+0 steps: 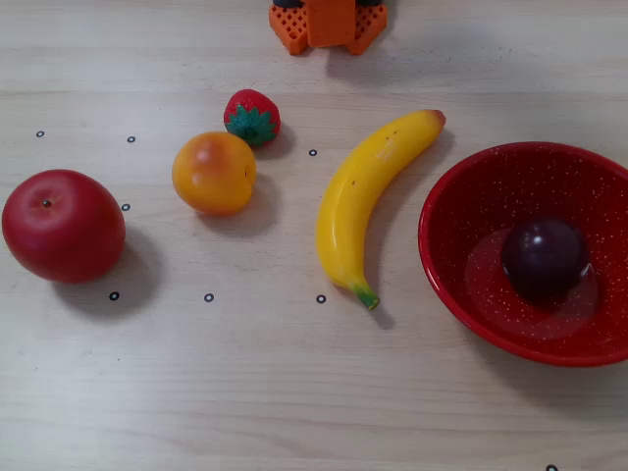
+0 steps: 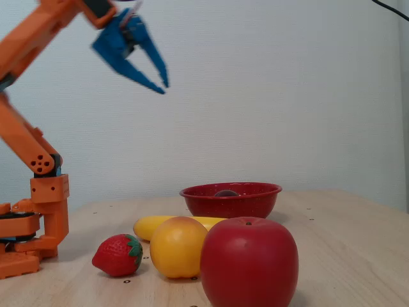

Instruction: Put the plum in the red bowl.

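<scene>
Blue gripper (image 2: 156, 75), fingers spread and empty, hangs high at 10 o'clock in the side fixed view, well apart from the red bowl (image 1: 446, 265). The plum (image 1: 545, 257) lies inside the bowl, at 3 o'clock from the banana (image 1: 368, 201). Placement looks complete; only parking the arm seems left.

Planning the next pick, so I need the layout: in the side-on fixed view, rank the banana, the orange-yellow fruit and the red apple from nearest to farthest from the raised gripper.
The gripper hangs high at upper left.
1. Banana: lying on the table below it, behind the other fruit.
2. Orange-yellow fruit: lower, just right of the strawberry.
3. Red apple: lowest and farthest right, closest to the camera.
</scene>
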Robot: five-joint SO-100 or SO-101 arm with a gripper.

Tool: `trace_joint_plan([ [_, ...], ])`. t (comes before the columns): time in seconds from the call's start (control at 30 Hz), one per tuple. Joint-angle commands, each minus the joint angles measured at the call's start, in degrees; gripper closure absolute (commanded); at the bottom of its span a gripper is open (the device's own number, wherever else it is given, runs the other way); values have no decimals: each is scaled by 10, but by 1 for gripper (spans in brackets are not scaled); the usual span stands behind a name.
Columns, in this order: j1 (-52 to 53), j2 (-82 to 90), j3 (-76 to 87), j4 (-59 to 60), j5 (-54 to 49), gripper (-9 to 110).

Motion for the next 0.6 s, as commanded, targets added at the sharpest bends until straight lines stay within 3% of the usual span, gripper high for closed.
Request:
trace_joint_plan([
  [0.0,-19,109,74,-37,3,101],
  [0.37,-69,427,389,-69,21,101],
  [0.57,-86,507,547,-172,17,101],
])
